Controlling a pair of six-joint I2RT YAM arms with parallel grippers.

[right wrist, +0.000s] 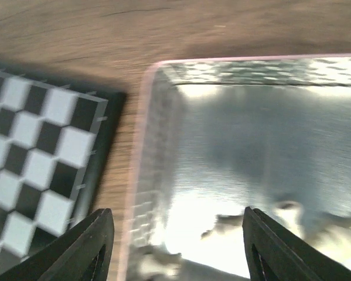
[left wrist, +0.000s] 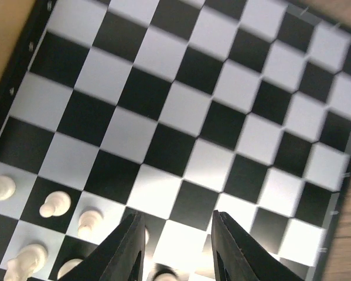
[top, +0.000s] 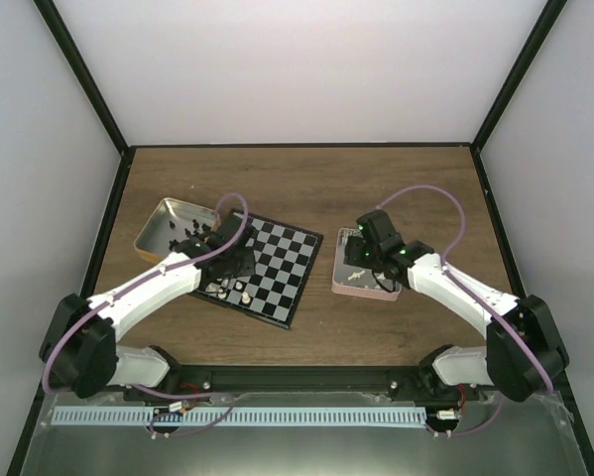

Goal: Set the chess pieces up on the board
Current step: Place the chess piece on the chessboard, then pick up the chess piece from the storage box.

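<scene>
The chessboard [top: 277, 268] lies left of centre; it fills the left wrist view [left wrist: 187, 111]. Several cream-white pieces [top: 227, 289] stand on its near left corner, and show in the left wrist view [left wrist: 54, 205]. My left gripper [left wrist: 176, 252] hangs open just above the board near those pieces, with one white piece [left wrist: 163, 273] partly visible low between its jaws, not gripped. My right gripper [right wrist: 178, 246] is open over the pink-rimmed tin [right wrist: 263, 146], with blurred pale pieces [right wrist: 222, 225] on the tin's floor below it. Black pieces [top: 185, 234] lie in the gold tin [top: 150, 226].
The pink-rimmed tin [top: 344, 286] sits just right of the board, with a strip of wood between them. The gold tin touches the board's far left corner. Dark frame posts edge the table [top: 376, 188].
</scene>
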